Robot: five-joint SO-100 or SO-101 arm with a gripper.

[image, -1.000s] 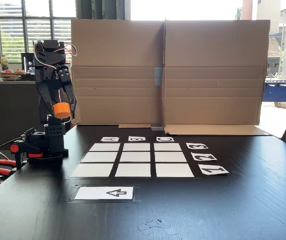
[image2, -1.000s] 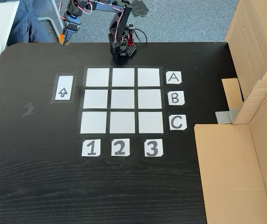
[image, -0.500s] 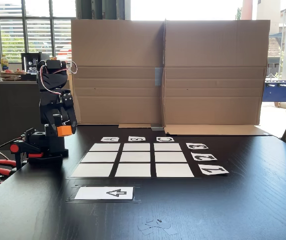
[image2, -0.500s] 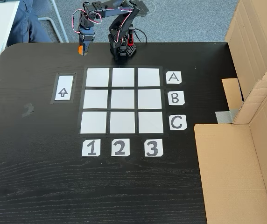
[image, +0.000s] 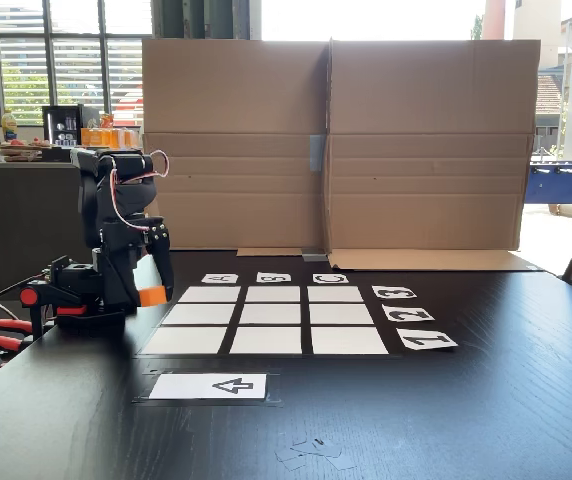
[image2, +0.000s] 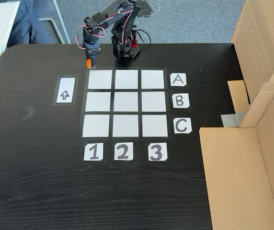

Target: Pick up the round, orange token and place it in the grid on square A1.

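The small, squat, bright orange token [image: 151,296] [image2: 88,62] is pinched between the fingers of the black tool [image: 153,290] [image2: 90,63], which is pointed downward low over the dark wood-grain counter [image: 486,400] [image2: 36,182]. In the raised fixed view the token is seen just outside the grid's corner, above and slightly left of the plain white corner cell, square A1 [image2: 100,79], in the row tagged A and the column tagged 1. Whether the token touches the counter cannot be told.

The 3x3 grid of white paper cells with black gaps [image: 266,320] [image2: 126,102] lies flat with all nine cells bare. The white arrow card [image: 209,386] [image2: 65,90] is set beside the grid's column-1 edge, apart from it. Bare counter lies between the card, the grid and the near counter edge.

The tall brown cardboard wall [image: 336,145] [image2: 266,96] stands along the side beyond the lettered tags, well apart from the tool. The arm's black base [image: 81,295] [image2: 126,48] is fixed near the counter edge, just beside the grid.
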